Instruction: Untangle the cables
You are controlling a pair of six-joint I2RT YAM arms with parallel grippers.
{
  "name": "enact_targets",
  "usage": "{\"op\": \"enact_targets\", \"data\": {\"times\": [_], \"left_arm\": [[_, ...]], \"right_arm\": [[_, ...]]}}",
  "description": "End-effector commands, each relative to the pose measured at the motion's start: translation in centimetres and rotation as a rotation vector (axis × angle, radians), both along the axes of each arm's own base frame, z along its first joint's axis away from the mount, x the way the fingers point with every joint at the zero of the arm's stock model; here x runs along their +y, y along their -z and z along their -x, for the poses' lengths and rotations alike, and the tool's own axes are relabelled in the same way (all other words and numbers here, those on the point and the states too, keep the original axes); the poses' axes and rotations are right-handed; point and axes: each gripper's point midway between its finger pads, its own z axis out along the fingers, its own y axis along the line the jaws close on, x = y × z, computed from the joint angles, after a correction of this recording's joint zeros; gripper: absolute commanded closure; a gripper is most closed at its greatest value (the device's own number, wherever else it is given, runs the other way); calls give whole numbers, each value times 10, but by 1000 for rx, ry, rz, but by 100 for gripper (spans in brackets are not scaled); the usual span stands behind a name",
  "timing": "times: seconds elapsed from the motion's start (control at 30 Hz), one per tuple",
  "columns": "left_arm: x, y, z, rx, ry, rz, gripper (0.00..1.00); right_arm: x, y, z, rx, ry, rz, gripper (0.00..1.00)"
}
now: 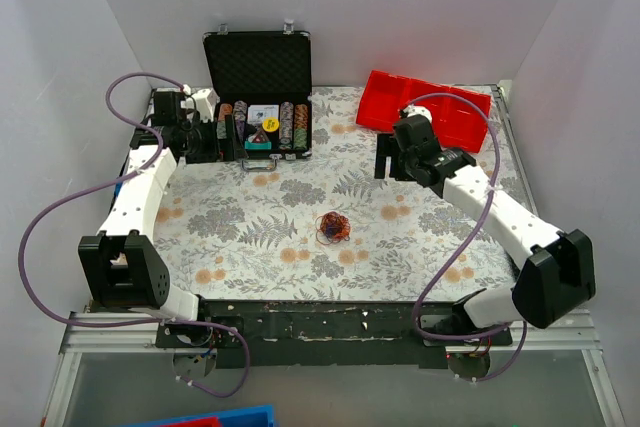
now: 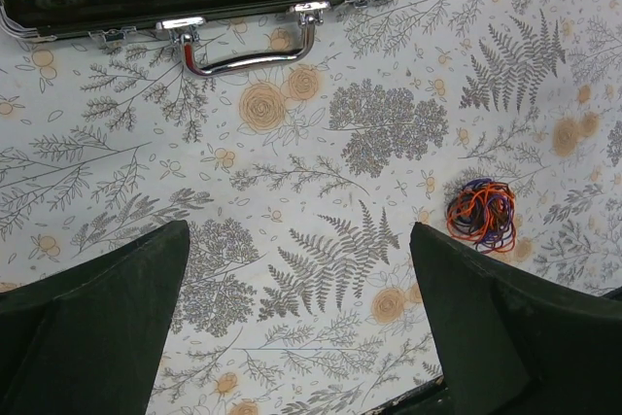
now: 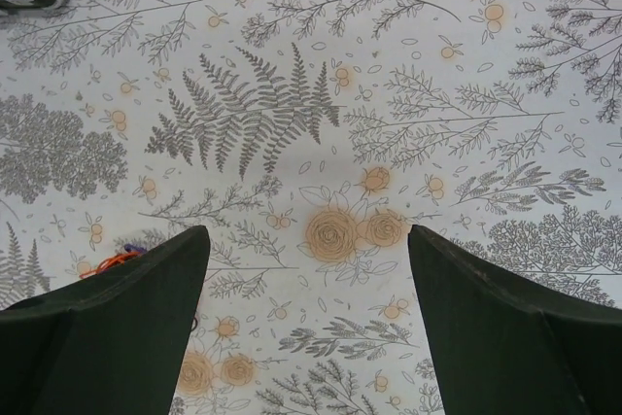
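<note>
The left gripper (image 2: 298, 240) hung with jaws spread wide and empty, just beside the open poker-chip case (image 1: 258, 72). The cables (image 1: 333, 228) lay in a small orange-and-purple clump on the floral cloth (image 1: 250, 217), mid-table, apart from both grippers. The right gripper (image 3: 306, 235) gaped wide too, holding nothing, near the red tray (image 1: 440, 112)

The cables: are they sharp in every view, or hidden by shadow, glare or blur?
Top external: the cables are evenly lit but small, strands not separable. Left wrist: sharp, strands distinct, no glare. Right wrist: only an orange bit shows, the rest behind a finger of the right pincer.
</note>
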Motion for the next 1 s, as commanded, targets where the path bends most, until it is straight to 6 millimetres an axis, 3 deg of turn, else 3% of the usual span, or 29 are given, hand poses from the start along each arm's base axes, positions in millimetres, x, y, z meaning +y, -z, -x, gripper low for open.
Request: {"op": "enact_targets", "data": {"times": [0.0, 0.33, 0.6, 0.83, 0.97], "left_arm": [[-6, 2, 2, -8, 36, 21, 2], [-20, 16, 15, 39, 146, 70, 2], [-12, 37, 19, 69, 149, 16, 2], [-14, 44, 24, 92, 164, 23, 2], [-14, 49, 24, 100, 161, 24, 2]], "right_arm": [[-1, -24, -36, -83, 71, 13, 8], [-43, -1, -121, -20, 367, 129, 11], [-45, 1, -183, -74, 403, 54, 14], [-29, 18, -232, -108, 326, 23, 15], [-35, 29, -252, -96, 348, 47, 18]]}}
